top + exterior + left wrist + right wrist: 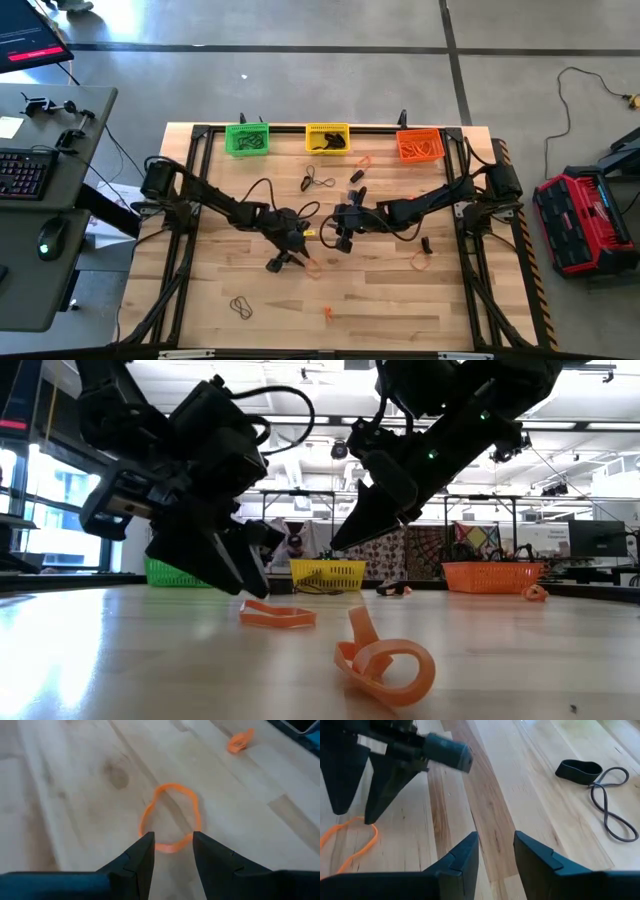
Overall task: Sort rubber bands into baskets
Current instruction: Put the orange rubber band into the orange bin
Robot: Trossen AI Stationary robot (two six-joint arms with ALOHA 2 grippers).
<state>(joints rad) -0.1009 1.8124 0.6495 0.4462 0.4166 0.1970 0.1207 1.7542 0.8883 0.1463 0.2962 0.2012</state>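
An orange rubber band (170, 815) lies flat on the wooden table as an open loop. My left gripper (172, 840) is open and slants down low over it, with the loop's near edge between its fingertips; the low view shows it just above the band (277, 616). My right gripper (495, 855) is open and empty, above the table just right of the left one (298, 260). The green basket (247, 139), the yellow basket (327, 138) and the orange basket (420, 145) stand along the far edge with bands inside. My left gripper has a fingertip (146, 840) on each side of the orange band's near edge (170, 847), coming slanting from above. I cannot tell whether the tips touch the band. The band lies slack on the table.
Loose bands lie about: a curled orange one (385, 660) near the front, dark ones (318, 181) (241, 307), a wide black one (578, 770) beside a thin dark loop (612, 810), and an orange one (420, 262) at the right. A black frame edges the table.
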